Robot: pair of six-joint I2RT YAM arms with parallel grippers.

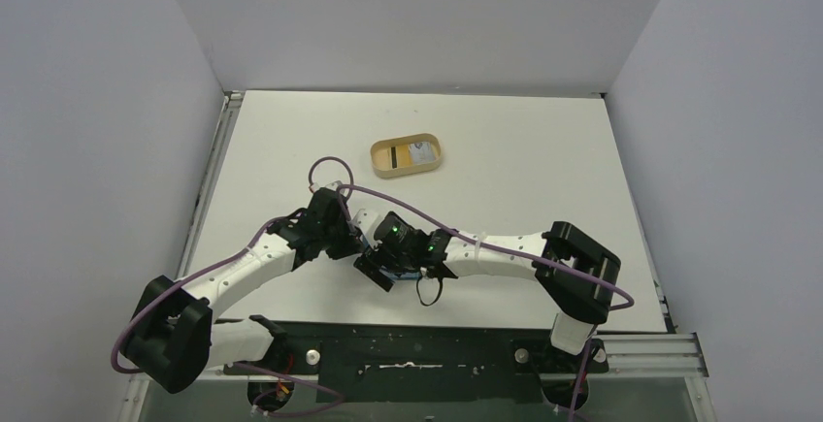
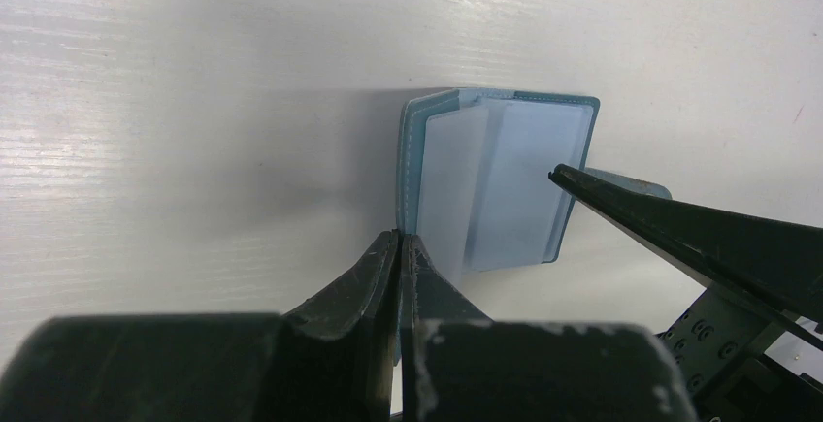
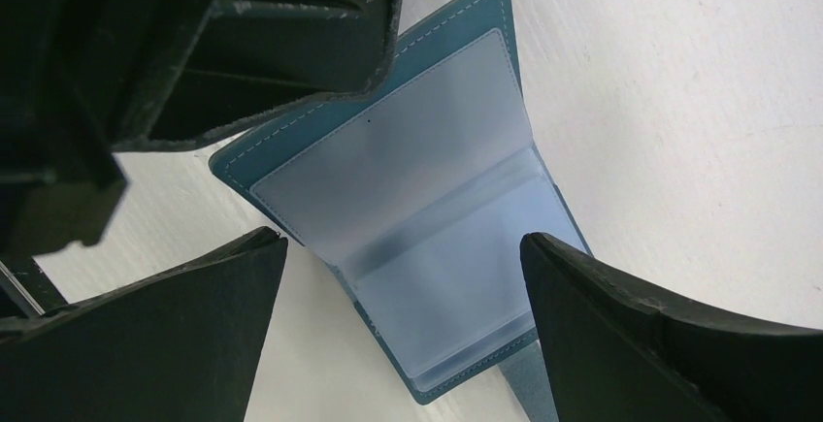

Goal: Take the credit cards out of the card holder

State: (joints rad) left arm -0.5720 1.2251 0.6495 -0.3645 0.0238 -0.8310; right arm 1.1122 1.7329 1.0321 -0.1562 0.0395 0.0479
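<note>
Overhead, both arms (image 1: 505,247) reach to the middle of the white tabletop (image 1: 543,179), where a sliver of the teal card holder (image 1: 400,274) shows beneath them. Well apart, toward the far side, a tan oval tray (image 1: 409,154) holds two cards (image 1: 417,153).

From the left wrist we see the left gripper (image 2: 400,247) pinched together on the edge of the holder's cover, the holder standing open on the tabletop. A dark fingertip (image 2: 573,181) of the other arm comes in just beside its inner face.

From the right wrist we see the right gripper (image 3: 403,335) spread wide, one finger on either side of the open holder, touching nothing. We cannot tell whether its pale blue pockets (image 3: 437,247) hold cards.
</note>
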